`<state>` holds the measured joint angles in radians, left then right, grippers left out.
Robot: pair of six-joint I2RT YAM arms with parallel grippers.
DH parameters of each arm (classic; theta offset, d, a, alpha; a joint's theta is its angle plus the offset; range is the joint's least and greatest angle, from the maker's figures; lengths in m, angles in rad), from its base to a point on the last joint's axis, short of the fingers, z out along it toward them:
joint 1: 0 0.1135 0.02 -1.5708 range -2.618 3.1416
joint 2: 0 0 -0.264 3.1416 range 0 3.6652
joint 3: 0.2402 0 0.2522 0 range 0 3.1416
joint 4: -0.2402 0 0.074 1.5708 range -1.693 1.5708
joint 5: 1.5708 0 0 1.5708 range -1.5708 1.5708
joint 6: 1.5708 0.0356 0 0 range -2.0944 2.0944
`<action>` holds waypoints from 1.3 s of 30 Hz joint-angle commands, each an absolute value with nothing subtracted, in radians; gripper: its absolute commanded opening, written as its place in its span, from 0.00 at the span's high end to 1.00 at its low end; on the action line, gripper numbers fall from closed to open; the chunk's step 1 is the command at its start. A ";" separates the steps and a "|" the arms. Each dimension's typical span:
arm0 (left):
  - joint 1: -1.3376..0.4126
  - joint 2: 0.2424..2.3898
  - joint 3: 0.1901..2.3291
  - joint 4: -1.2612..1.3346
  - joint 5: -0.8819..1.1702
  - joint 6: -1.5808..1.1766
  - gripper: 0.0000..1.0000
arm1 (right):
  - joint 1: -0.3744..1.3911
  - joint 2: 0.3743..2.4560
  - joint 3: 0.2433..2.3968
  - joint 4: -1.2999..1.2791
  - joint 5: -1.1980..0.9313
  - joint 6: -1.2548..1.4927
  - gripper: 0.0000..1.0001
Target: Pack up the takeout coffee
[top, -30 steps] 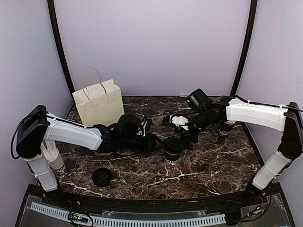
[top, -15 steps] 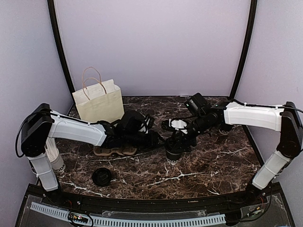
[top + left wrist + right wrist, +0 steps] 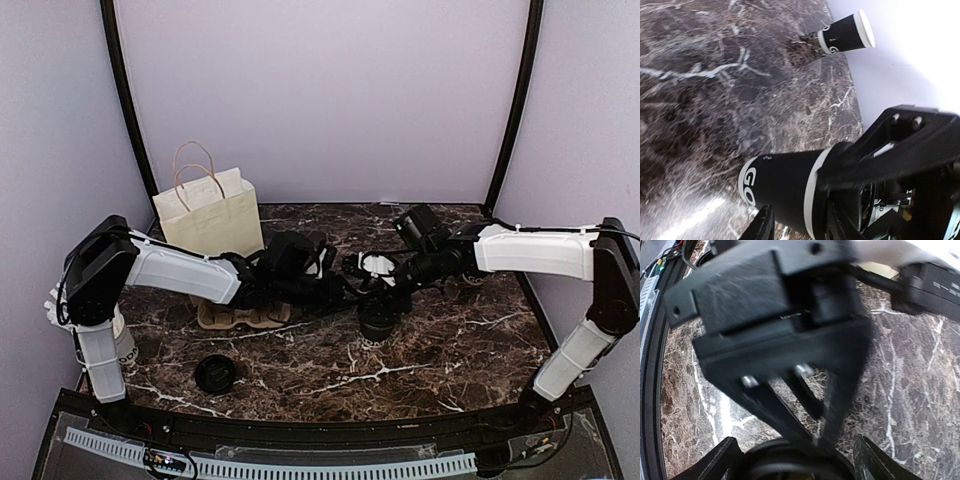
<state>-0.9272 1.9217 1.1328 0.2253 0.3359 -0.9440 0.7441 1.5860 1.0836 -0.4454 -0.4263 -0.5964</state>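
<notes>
Fingertips of the left gripper and the right gripper crowd the takeout coffee at centre frame in the top view. The cup stands upright on the marble table, lid on. The spacing of either pair cannot be read from here.

Left wrist view: the cup wall fills the lower centre, white print toward frame left. One finger shows at the bottom edge, just beside the wall. Its partner shows too, but I cannot tell whether the left pair pinches. A bare-rimmed cup sits well apart, upper right.

Right wrist view: both fingers stand spread, lower left and lower right, with the lid between them. Contact appears present, though blur limits certainty.

Assessment: the cup is light, and its thin paper wall likely dents under squeeze. The lid may pop if lifted by it. Grip at mid-wall, below the lid, kept upright.
</notes>
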 commanded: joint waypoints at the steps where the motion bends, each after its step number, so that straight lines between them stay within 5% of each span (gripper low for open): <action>1: -0.956 2.186 1.004 -0.196 0.323 -0.907 0.63 | 0.767 1.660 1.010 -0.556 -0.383 -0.613 0.20; 16: -0.969 1.774 1.188 -0.171 0.120 -0.748 0.59 | 0.752 1.522 1.097 -0.647 -0.429 -0.563 0.17; 39: -1.028 1.758 1.278 -0.054 0.164 -0.635 0.53 | 0.627 1.328 1.065 -0.719 -0.511 -0.561 0.14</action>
<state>-1.0061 1.8107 1.2675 -0.0917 0.1467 -0.6846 0.6525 1.3781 1.0882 -0.6975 -0.4904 -0.5636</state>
